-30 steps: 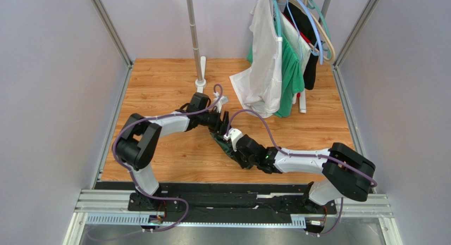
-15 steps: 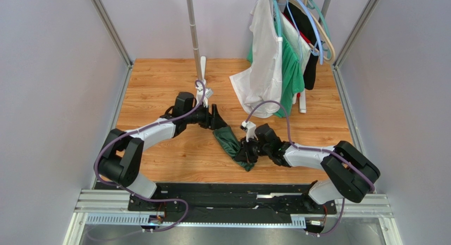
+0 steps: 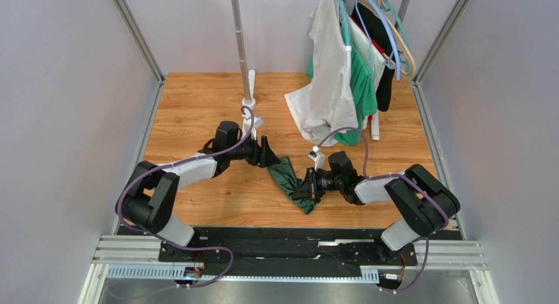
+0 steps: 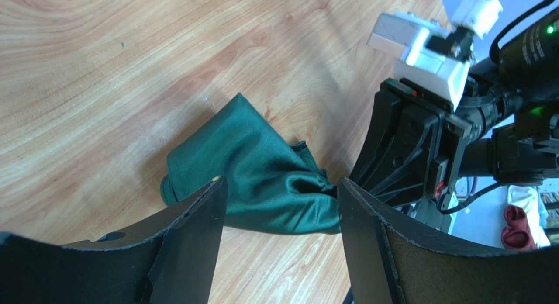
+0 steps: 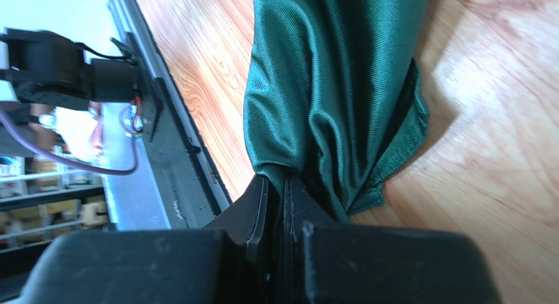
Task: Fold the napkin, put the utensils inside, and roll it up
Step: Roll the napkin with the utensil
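The napkin [image 3: 287, 178] is a bunched dark green cloth lying on the wooden floor [image 3: 210, 192] between my two arms. My right gripper [image 3: 308, 186] is shut on its near-right end, and in the right wrist view the cloth [image 5: 328, 75] is pinched between the closed fingers [image 5: 283, 186]. At the cloth's far-left corner my left gripper [image 3: 270, 153] stands open. In the left wrist view its fingers [image 4: 281, 189] frame the napkin [image 4: 256, 173] without touching it, and the right gripper [image 4: 407, 153] shows just beyond. The utensils are out of view.
A clothes rack at the back right holds a white garment [image 3: 327, 88] and a brighter green one [image 3: 362, 88] that hang low near the right arm. A metal pole [image 3: 241, 48] stands behind the left gripper. A black rail [image 3: 289, 242] runs along the near edge.
My right gripper has stayed in place, holding the napkin's end. The left arm has shifted slightly up and to the left, its gripper still open at the cloth's far corner.
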You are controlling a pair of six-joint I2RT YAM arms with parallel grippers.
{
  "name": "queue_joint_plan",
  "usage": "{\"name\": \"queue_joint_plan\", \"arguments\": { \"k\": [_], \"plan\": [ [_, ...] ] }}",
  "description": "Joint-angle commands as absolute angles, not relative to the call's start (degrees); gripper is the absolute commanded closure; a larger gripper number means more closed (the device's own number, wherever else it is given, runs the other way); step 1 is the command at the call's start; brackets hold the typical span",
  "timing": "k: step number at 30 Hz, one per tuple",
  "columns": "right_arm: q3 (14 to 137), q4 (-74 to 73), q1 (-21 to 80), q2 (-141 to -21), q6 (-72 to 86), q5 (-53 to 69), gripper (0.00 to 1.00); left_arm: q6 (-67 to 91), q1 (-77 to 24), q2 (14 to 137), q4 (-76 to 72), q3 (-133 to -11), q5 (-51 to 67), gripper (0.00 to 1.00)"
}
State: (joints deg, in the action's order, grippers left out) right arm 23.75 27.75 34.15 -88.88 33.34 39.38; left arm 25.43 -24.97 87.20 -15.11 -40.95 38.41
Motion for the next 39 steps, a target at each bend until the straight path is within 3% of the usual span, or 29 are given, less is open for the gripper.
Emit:
{"name": "queue_joint_plan", "arguments": {
  "k": [1,9,13,23,25,28,29,31,35,39],
  "plan": [
    [21.5,36.8,31.9,-91.3,38.4,43.6,1.00,25.1,-24.6,86.1,-18.8,-39.1,38.0,0.30],
    [21.0,39.7,31.3,-94.0,38.4,44.3,1.00,31.5,-24.6,91.7,-26.0,-36.8,34.2,0.27],
    [20.9,39.5,31.4,-93.9,38.1,44.1,1.00,33.5,-24.6,94.6,-24.2,-37.7,28.8,0.24],
    [21.4,35.3,31.4,-92.0,35.8,42.8,1.00,36.6,-24.6,96.9,-24.6,-36.5,28.1,0.23],
    [21.7,35.7,31.4,-92.8,35.7,43.0,1.00,39.4,-24.7,99.6,-28.4,-36.1,31.5,0.27],
    [21.9,36.4,31.3,-93.7,35.9,42.9,1.00,42.0,-24.7,102.3,-33.4,-36.0,34.0,0.42],
    [22.0,36.6,31.3,-93.6,35.9,42.8,1.00,42.4,-24.7,102.6,-34.7,-35.9,34.3,0.53],
    [22.1,36.2,31.3,-93.8,35.7,42.3,1.00,42.6,-24.7,102.7,-35.5,-35.9,35.1,0.63],
    [22.8,34.6,31.3,-94.7,34.9,40.6,0.96,42.9,-24.6,102.2,-36.1,-36.6,35.9,1.00],
    [23.1,34.5,31.2,-95.1,35.0,39.6,0.81,42.0,-24.6,101.1,-31.5,-38.1,34.3,1.00]
  ]
}}
